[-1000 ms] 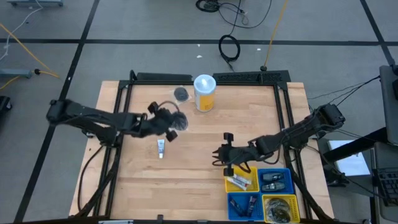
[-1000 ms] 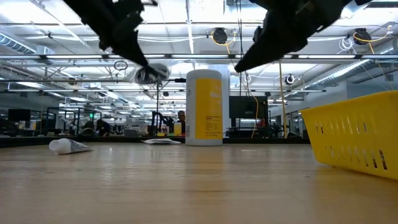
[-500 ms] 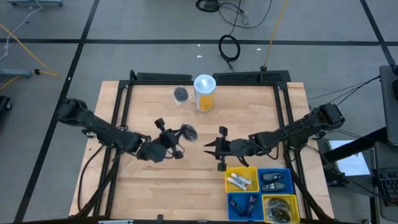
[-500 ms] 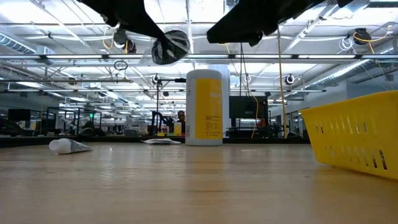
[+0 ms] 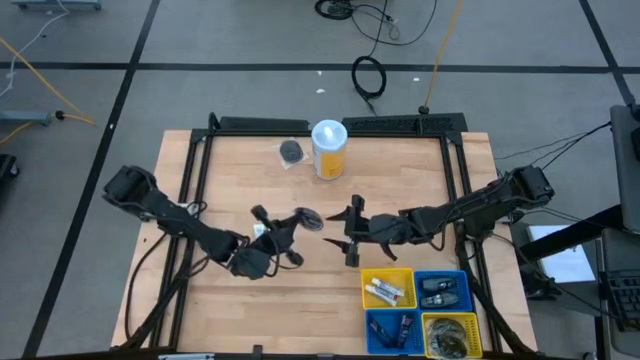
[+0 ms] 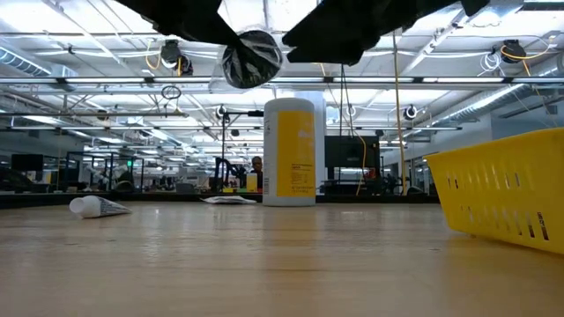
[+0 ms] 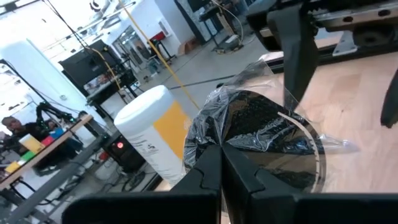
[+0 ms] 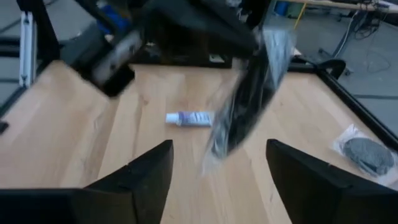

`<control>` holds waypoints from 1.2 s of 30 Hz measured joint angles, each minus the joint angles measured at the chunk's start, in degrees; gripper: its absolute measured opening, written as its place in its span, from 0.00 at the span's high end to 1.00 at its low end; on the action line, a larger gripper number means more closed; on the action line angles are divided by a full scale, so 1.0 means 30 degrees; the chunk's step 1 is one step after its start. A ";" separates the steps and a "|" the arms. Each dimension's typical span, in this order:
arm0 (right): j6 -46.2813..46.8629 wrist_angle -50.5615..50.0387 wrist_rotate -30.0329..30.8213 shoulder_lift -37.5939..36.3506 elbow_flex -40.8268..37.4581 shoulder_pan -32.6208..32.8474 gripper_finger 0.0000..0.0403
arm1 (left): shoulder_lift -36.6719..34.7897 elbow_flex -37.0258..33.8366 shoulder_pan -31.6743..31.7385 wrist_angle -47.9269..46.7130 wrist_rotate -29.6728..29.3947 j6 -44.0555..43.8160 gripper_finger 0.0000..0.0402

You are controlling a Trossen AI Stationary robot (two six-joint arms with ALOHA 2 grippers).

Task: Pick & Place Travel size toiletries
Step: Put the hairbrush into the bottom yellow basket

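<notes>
My left gripper is shut on a round dark packet in a clear wrapper, held above the middle of the table. My right gripper faces it from the right, open. In the right wrist view the packet hangs just ahead of its two fingers, touching neither. A small white tube lies on its side on the wood left of centre. A second grey packet lies flat at the far side, beside the yellow-and-white canister. My left gripper pinches the packet's clear wrapper at its edge between its two fingers. The fingers come about level from the table's left. The packet stands on edge beyond the fingertips, lifted clear of the table.
Small yellow and blue bins with sorted items stand at the near right corner; the yellow one's wall shows in the low view. The black frame rail runs along the far edge. Bare wood lies near the front left.
My left gripper has carried the packet toward the table's right and near side, up to my right gripper, rolling its wrist so the packet turned on edge. My right gripper has shifted slightly left and up, tipped more level, and opened wide.
</notes>
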 joint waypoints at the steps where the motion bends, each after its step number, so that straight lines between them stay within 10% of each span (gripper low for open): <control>1: 0.0000 0.0180 -0.0014 0.0000 0.0000 -0.0061 0.37 | 0.0199 0.0000 -0.0024 0.0409 -0.0021 0.0090 1.00; 23: 0.0495 0.1824 -0.0094 0.0000 0.0000 -0.0676 0.52 | 0.0815 0.0007 0.0687 0.4155 0.1747 0.1550 1.00; 36: -0.0117 0.1715 -0.0910 0.0000 -0.0022 -0.0705 0.97 | 0.0816 0.0007 0.0756 0.4142 0.2010 0.1387 1.00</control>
